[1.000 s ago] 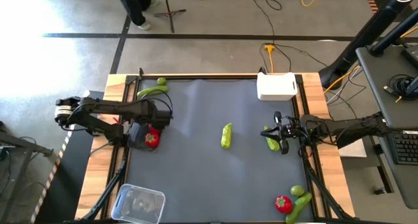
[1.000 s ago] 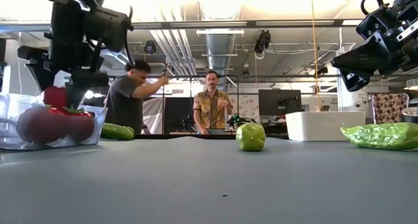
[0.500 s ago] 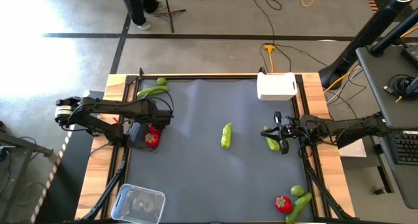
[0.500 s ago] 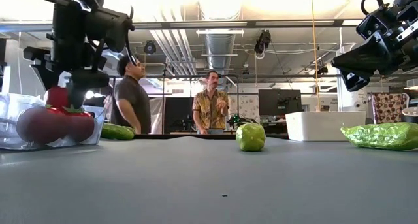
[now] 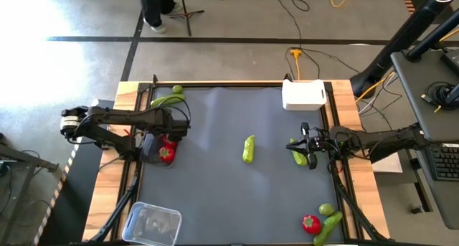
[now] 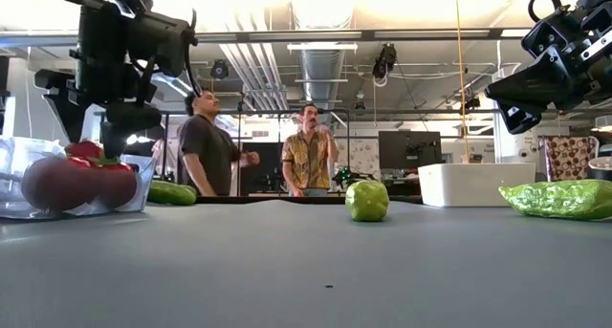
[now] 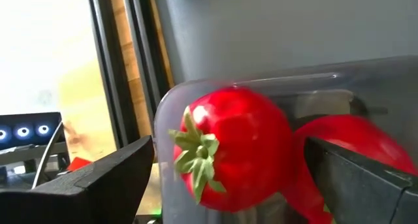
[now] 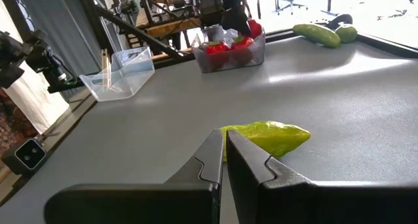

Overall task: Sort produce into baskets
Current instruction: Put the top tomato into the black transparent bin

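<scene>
While the red tomatoes (image 7: 238, 145) lay in the small tray (image 5: 152, 151) at the counter's (image 5: 229, 196) left edge, we held our left gripper (image 5: 159, 140) above them, jaws spread and empty. Our right gripper (image 5: 306, 154), jaws pressed together, hung beside a green piece (image 8: 266, 137) at the right.

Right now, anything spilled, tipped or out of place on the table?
Nothing spilled or damaged. Red tomatoes sit inside the small tray under the open left gripper. Loose green pieces still lie on the mat, including one mid-table.
</scene>
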`<state>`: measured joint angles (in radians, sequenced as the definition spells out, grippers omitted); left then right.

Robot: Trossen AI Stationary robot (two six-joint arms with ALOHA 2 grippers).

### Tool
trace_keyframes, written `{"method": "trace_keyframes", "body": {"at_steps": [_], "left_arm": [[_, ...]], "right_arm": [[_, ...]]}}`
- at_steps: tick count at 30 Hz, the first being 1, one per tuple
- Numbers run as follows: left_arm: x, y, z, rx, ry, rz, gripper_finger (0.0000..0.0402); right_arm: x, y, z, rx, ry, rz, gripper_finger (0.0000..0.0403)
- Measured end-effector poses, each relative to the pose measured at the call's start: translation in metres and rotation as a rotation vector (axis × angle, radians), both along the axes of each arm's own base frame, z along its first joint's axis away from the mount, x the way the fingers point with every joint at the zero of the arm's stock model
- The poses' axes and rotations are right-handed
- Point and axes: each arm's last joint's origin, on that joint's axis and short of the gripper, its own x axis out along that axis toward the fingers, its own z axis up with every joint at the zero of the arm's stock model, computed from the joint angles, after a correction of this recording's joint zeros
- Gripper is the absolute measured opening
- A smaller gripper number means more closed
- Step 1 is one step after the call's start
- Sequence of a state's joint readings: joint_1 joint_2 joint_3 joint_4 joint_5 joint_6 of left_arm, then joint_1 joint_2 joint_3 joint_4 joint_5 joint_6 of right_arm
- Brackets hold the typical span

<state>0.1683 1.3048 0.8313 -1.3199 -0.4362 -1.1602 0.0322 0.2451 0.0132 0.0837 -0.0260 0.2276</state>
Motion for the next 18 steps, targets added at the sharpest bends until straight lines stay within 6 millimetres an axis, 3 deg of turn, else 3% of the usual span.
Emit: {"method": "trace_keyframes", "body": {"at_steps": [12,15,18], "left_arm": [[0.010,-0.001,0.039,0.006,-0.024,-0.073,0.0362],[0.011,-0.002,0.039,-0.010,-0.029,-0.083,0.0320],[0.009,-0.002,0.034,-0.011,-0.012,-0.074,0.0237]], "right_arm": [[0.000,0.000,0.000,0.000,0.000,0.000,0.0013],[0.000,0.000,0.000,0.000,0.000,0.000,0.0013],[0.000,0.000,0.000,0.000,0.000,0.000,0.0013]]}}
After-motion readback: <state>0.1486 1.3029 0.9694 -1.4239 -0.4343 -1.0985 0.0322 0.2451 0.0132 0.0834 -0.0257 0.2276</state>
